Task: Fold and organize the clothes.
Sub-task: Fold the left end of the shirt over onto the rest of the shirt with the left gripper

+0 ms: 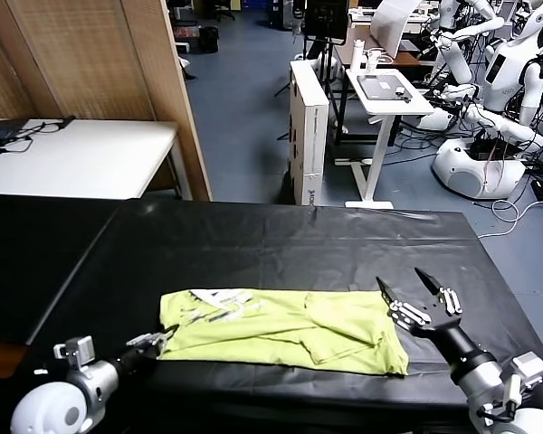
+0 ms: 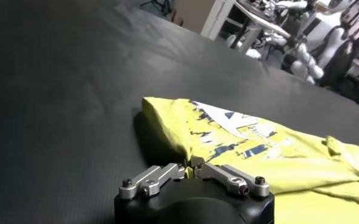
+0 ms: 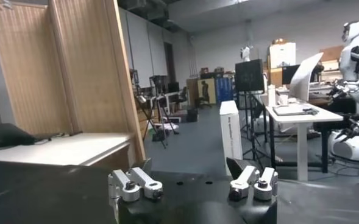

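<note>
One T-shirt (image 1: 285,329) lies flat on the black counter (image 1: 281,244), long axis running left-right across its near edge. Left pincer (image 1: 156,343) is nipped closed on the near-left corner. Right pincer (image 1: 411,289), fingers spread and empty, hovers just beyond the shirt's right end.

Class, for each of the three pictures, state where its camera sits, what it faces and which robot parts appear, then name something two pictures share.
Head view: above the black table, looking down at the lime yellow-green cotton T-shirt; left gripper and open right gripper show.
Left wrist view: behind the left gripper, shut on the shirt's edge.
Right wrist view: behind the right gripper, facing the room.
Shared: head and left wrist views show the shirt.
</note>
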Tool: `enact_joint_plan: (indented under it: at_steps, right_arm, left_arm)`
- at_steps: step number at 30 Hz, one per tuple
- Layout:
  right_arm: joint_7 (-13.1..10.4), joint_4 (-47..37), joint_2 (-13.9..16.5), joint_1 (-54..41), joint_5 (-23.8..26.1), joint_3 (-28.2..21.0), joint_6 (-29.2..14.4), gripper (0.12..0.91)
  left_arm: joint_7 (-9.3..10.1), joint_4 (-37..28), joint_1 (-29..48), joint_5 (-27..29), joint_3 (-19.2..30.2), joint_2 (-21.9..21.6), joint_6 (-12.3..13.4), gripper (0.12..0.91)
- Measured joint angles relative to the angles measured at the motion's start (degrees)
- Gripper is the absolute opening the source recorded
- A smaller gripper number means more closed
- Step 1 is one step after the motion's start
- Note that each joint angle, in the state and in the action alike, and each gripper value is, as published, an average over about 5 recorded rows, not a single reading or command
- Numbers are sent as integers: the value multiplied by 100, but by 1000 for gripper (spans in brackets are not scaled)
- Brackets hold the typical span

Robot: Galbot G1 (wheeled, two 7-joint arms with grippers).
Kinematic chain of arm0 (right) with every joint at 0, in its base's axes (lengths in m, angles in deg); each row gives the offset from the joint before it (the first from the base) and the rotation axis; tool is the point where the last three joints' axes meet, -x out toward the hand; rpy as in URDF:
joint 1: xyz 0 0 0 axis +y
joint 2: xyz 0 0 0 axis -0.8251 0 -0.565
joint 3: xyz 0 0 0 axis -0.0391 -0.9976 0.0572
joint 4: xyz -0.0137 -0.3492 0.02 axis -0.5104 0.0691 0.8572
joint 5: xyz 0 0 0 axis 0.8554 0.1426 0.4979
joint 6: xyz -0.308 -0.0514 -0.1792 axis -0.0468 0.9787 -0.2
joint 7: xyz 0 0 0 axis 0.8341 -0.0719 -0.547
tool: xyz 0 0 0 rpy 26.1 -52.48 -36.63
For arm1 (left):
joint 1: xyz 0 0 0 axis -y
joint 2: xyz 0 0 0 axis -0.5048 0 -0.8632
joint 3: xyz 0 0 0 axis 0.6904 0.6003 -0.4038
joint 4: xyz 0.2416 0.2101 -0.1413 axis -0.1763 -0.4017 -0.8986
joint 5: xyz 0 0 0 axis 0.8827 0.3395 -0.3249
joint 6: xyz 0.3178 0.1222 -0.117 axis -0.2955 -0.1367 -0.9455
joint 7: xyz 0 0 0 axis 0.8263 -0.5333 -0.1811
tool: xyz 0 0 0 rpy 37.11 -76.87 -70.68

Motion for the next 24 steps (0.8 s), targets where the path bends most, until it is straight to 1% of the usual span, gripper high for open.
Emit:
enact_joint_plan:
  at_steps: [3,5,9,11,13,16,19,21,24]
  right_arm:
    - [-26,-62,-14,-55,-2,-18,15,907]
    - [-51,-112,-17,-93,-3,-33,23,907]
    - [-93,-229,-17,-182,2,-92,33,907]
    - [-105,-288,-17,-227,10,-126,41,907]
    - [-112,-332,-21,-262,19,-151,48,907]
    - [-114,-364,-40,-276,27,-152,52,907]
    - [-102,-373,-81,-239,31,-97,39,907]
    - [-76,-372,-121,-188,51,-36,5,907]
    - [-18,-368,-189,-85,158,67,-81,907]
  left_arm:
    - [-152,100,-53,499,-104,-38,176,183]
    - [-190,147,-90,845,-199,-79,240,183]
    - [-159,194,-187,1328,-516,-196,329,183]
    - [-131,238,-249,1481,-718,-251,387,183]
    - [-61,313,-310,1574,-901,-276,407,183]
    - [115,481,-372,1512,-1035,-237,308,183]
    - [347,727,-364,1153,-982,-119,58,183]
    - [487,905,-316,862,-829,11,-98,183]
    - [664,1093,-199,474,-423,271,-268,183]
